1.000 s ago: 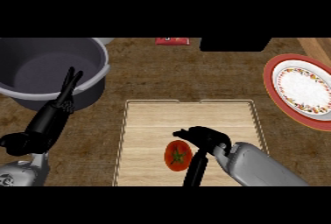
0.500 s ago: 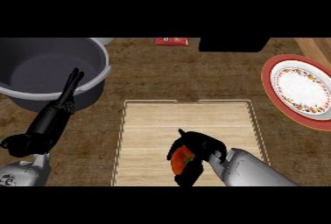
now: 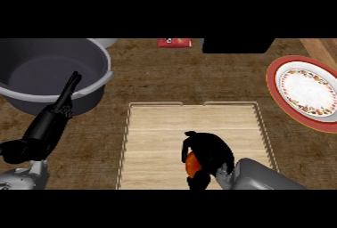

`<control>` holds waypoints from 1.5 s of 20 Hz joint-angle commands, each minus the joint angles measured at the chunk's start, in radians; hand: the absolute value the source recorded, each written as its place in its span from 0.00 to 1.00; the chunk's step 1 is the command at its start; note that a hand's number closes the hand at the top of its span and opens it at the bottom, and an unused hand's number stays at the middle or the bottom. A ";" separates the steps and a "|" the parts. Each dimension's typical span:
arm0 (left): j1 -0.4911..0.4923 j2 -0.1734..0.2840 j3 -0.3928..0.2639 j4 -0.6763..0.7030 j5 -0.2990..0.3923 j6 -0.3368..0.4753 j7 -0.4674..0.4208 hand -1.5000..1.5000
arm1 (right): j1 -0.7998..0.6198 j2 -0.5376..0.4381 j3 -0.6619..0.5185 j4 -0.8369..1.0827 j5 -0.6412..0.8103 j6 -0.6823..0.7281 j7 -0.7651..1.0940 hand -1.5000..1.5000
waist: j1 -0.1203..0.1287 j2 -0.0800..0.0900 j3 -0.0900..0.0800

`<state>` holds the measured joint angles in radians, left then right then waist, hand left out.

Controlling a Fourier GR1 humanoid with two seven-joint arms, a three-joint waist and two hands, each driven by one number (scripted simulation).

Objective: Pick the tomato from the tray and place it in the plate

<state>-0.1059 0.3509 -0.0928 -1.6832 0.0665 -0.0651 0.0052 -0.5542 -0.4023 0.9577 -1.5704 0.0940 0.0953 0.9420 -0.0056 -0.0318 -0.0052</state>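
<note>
A: What is lying around the tray [image 3: 158, 133]?

B: A big grey pot [image 3: 46, 75] is sitting at the far left of the worktop [image 3: 197, 75]. A small red packet [image 3: 175, 42] is lying at the far edge, and a black box [image 3: 237, 45] is sitting just right of it. The plate [image 3: 306, 91] is sitting at the right edge, red-rimmed, partly cut off by the view.

A: And the tomato [image 3: 191, 164]?

B: It is sitting low on the tray, about midway across, near the front edge. Only a sliver of red is showing, because the right hand [image 3: 209, 156] is curling round it from the right, fingers and thumb closing over it.

A: Is anything standing between it and the plate?

B: Only the tray's low right rim and a strip of bare brown worktop are lying between. The pot, packet and box are all sitting well apart from that stretch.

A: What is the left hand [image 3: 49, 122] doing?

B: It is resting at the left, outside the tray, fingers straight and pointing up across the pot's wall, holding nothing.

A: How much room is the tray giving?

B: Most of its wooden floor is lying bare, above and left of the right hand.
</note>
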 commanded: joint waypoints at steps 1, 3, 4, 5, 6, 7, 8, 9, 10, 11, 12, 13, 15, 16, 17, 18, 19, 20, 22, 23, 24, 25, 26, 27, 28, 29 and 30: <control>-0.024 0.014 0.004 0.005 0.005 -0.023 -0.005 0.50 | -0.017 -0.117 0.132 0.027 0.321 -0.090 0.011 1.00 | -0.031 0.010 0.005; 0.017 -0.005 -0.016 -0.013 -0.008 -0.010 -0.025 0.50 | 0.013 -0.115 0.156 0.017 0.452 -0.200 0.031 1.00 | -0.026 0.013 0.005; -0.041 0.001 -0.001 0.012 -0.002 -0.013 -0.005 0.50 | 0.020 -0.130 0.156 -0.010 0.497 -0.231 0.032 1.00 | -0.041 0.019 0.006; -0.020 0.004 0.007 0.021 0.001 -0.018 -0.026 0.50 | 0.038 -0.135 0.172 -0.060 0.550 -0.256 0.081 1.00 | -0.040 0.017 0.005; -0.043 0.027 0.037 0.055 0.012 -0.035 -0.035 0.50 | 0.037 -0.161 0.155 -0.098 0.584 -0.264 0.104 1.00 | -0.045 0.020 0.004; -0.009 0.018 0.022 -0.002 0.013 -0.030 -0.029 0.50 | 0.065 -0.158 0.171 -0.122 0.646 -0.295 0.132 1.00 | -0.029 0.018 0.005; 0.017 0.014 0.008 -0.028 -0.005 -0.023 -0.039 0.50 | 0.073 -0.224 0.128 -0.206 0.640 -0.267 0.152 1.00 | -0.026 0.018 0.005; -0.016 0.031 0.036 -0.025 0.038 -0.045 0.010 0.50 | 0.124 -0.226 0.171 -0.235 0.722 -0.316 0.164 1.00 | -0.035 0.017 0.005; 0.045 0.028 0.020 -0.027 0.005 -0.042 -0.037 0.50 | 0.118 -0.240 0.130 -0.288 0.726 -0.277 0.204 1.00 | -0.020 0.021 0.004; -0.049 0.009 0.028 0.037 0.005 -0.029 -0.018 0.50 | 0.133 -0.300 0.109 -0.372 0.724 -0.263 0.182 1.00 | -0.038 0.023 0.004; -0.063 0.007 0.017 -0.004 -0.003 -0.015 0.029 0.50 | 0.147 -0.312 0.096 -0.433 0.747 -0.254 0.212 1.00 | -0.040 0.021 0.005; -0.041 0.001 0.019 0.027 -0.012 -0.024 -0.036 0.50 | 0.160 -0.283 0.097 -0.473 0.782 -0.214 0.271 1.00 | -0.031 0.023 0.004; -0.010 0.015 0.018 -0.033 0.009 -0.045 0.003 0.50 | 0.187 -0.322 0.044 -0.567 0.787 -0.174 0.288 1.00 | -0.021 0.023 0.004; 0.024 -0.011 0.003 -0.009 -0.020 -0.017 -0.036 0.50 | 0.233 -0.376 0.028 -0.626 0.803 -0.201 0.283 1.00 | -0.030 0.022 0.004; -0.018 -0.001 0.020 0.005 -0.003 -0.034 -0.018 0.50 | 0.252 -0.365 0.004 -0.613 0.824 -0.219 0.267 1.00 | -0.023 0.026 0.005; -0.023 0.029 0.037 -0.021 0.013 -0.055 0.007 0.50 | 0.271 -0.368 0.001 -0.663 0.857 -0.210 0.302 1.00 | -0.029 0.022 0.005; 0.027 0.019 0.028 -0.051 -0.005 -0.037 -0.016 0.50 | 0.284 -0.425 -0.077 -0.694 0.797 -0.198 0.275 1.00 | -0.019 0.024 0.005; 0.061 0.019 0.024 -0.052 0.001 -0.054 -0.047 0.50 | 0.293 -0.399 -0.059 -0.702 0.888 -0.189 0.320 1.00 | -0.020 0.022 0.004; -0.010 0.010 0.025 -0.031 0.003 -0.047 0.002 0.50 | 0.284 -0.424 -0.160 -0.701 0.852 -0.169 0.298 1.00 | -0.022 0.027 0.005; -0.007 -0.014 0.015 -0.013 -0.012 -0.031 -0.018 0.50 | 0.306 -0.420 -0.175 -0.687 0.883 -0.192 0.282 1.00 | -0.019 0.028 0.005; 0.003 -0.006 0.016 -0.047 -0.012 -0.036 -0.011 0.50 | 0.326 -0.436 -0.220 -0.702 0.866 -0.202 0.265 1.00 | -0.015 0.028 0.005; -0.004 -0.019 0.007 -0.019 -0.017 -0.033 -0.007 0.50 | 0.298 -0.439 -0.285 -0.682 0.811 -0.160 0.249 1.00 | -0.009 0.031 0.005; -0.024 -0.004 0.034 -0.009 -0.008 -0.046 -0.026 0.50 | 0.296 -0.428 -0.292 -0.710 0.826 -0.121 0.259 1.00 | -0.008 0.030 0.004; -0.028 -0.035 -0.008 0.004 -0.040 -0.030 -0.025 0.50 | 0.396 -0.500 -0.317 -0.713 0.844 -0.212 0.189 1.00 | -0.019 0.030 0.006; -0.009 0.016 0.047 -0.019 0.013 -0.075 -0.007 0.50 | 0.388 -0.515 -0.388 -0.628 0.794 -0.235 0.124 1.00 | -0.006 0.032 0.006; -0.009 -0.017 0.011 0.023 -0.021 -0.074 -0.067 0.50 | 0.330 -0.460 -0.421 -0.615 0.747 -0.170 0.132 1.00 | 0.000 0.034 0.005; -0.037 -0.012 0.030 0.021 -0.013 -0.070 -0.038 0.50 | 0.371 -0.487 -0.463 -0.623 0.730 -0.193 0.109 1.00 | -0.004 0.033 0.005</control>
<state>-0.0945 0.3353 -0.0784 -1.7056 0.0525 -0.1089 -0.0196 -0.2134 -0.8678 0.6256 -2.2166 0.8866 -0.0937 1.0559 -0.0116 -0.0044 0.0010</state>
